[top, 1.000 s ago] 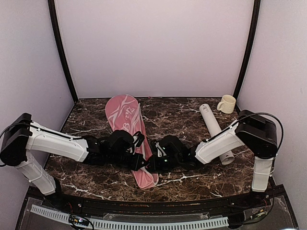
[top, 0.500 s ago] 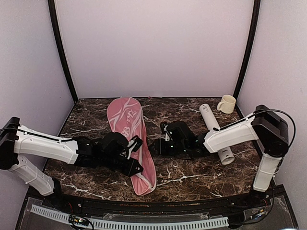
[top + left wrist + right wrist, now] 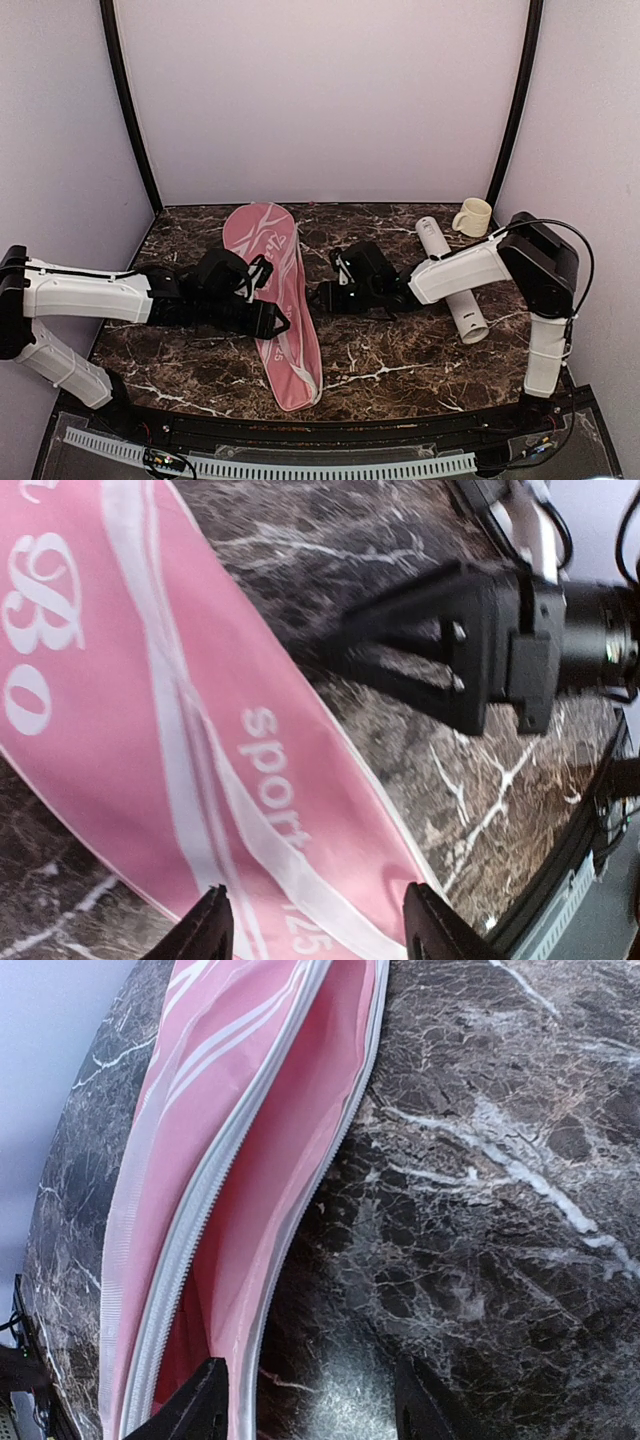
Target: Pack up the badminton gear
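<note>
The racquet cover point(image 3: 265, 235) is pink cloth with a soft sheen, its white lettering printed flat. The zip point(image 3: 185, 1260) along its edge is ribbed white tape. Under it the table point(image 3: 400, 365) is dark, marble-look, polished, with white veins. On the right the tube point(image 3: 435, 243) looks smooth and matt, and the far mug point(image 3: 473, 216) looks glazed and glossy.

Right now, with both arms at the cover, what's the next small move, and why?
Probably bring the right fingers left onto the racquet cover's zip edge. The zip gapes open along that side, and those fingers are open, empty and just beside it over the marble table.
</note>
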### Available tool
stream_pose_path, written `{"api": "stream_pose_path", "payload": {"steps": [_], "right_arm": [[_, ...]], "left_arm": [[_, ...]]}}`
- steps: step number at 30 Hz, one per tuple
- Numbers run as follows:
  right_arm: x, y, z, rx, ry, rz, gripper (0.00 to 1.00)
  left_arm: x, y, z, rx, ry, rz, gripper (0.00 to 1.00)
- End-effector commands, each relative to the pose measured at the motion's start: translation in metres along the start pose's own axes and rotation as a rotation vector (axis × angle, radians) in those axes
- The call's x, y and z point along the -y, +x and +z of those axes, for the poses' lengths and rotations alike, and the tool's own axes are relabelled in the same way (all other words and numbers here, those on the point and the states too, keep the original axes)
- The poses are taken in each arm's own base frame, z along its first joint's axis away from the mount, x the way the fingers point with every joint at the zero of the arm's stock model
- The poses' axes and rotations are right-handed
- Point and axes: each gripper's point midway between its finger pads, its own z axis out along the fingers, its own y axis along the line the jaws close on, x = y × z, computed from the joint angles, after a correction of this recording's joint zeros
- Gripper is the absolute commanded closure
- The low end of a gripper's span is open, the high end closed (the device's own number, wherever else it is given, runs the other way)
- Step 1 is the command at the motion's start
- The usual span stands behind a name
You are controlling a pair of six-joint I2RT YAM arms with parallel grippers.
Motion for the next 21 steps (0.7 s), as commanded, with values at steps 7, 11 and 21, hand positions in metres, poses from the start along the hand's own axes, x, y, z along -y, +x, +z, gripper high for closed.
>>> {"api": "stream_pose_path", "payload": {"steps": [7,11,21], "right_arm": [[-0.023,-0.004,0.023,-0.028,-0.092,-0.015,0.47],[-0.026,-0.003,0.028,-0.037,-0.111,-0.017,0.50],[-0.043,0.003,0.027,-0.052,-0.201,-0.039,0.91]], "left_arm": [[-0.035,-0.031,0.003,0.080,-0.048,-0.089,0.40],[-0.045,-0.030,0.008,0.076,-0.068,-0.098,0.40],[-0.067,-0.027,0.028,0.083,-0.098,-0.109,0.46]]}}
